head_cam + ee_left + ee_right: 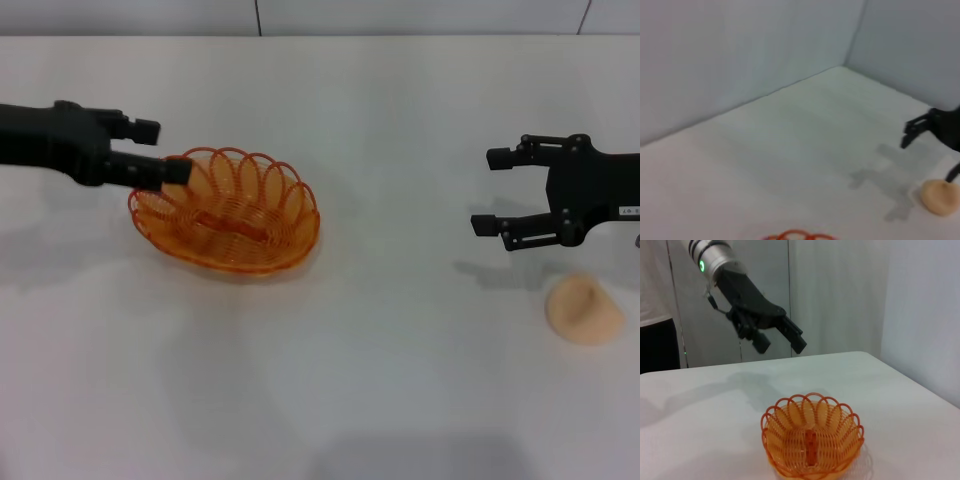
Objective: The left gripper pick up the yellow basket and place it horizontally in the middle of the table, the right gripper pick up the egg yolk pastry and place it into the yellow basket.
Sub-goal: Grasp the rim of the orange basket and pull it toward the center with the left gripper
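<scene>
Counting what I see: one yellow basket, one egg yolk pastry, and two grippers. The basket sits on the white table, left of the middle, and nothing is in it. My left gripper is up in the air over the basket's left rim, and my other wrist camera shows it well above the basket, not touching. Its fingers are spread apart and hold nothing. That arm reaches in from the left, pointing right. My right gripper hangs on the right side, fingers wide apart and bare. The pastry lies on the table just below it, near the right edge, far from the basket.
</scene>
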Action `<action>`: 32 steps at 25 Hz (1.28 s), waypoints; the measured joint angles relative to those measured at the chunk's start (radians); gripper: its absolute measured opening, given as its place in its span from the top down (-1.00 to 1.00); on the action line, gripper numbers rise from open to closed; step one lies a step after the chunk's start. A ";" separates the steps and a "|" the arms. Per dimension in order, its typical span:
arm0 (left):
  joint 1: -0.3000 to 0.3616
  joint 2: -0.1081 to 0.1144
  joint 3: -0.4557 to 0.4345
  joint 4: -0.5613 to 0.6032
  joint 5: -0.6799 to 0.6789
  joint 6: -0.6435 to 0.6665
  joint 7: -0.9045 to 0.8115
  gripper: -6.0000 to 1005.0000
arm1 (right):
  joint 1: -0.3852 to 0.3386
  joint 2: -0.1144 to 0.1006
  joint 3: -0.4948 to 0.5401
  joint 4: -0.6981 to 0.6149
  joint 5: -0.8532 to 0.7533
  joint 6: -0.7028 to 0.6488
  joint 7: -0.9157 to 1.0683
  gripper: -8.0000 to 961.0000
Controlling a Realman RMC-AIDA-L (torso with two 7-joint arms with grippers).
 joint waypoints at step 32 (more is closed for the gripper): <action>-0.273 -0.068 0.008 -0.209 0.662 -0.305 -0.568 -0.72 | -0.007 0.023 -0.011 -0.023 0.004 -0.008 -0.032 -0.77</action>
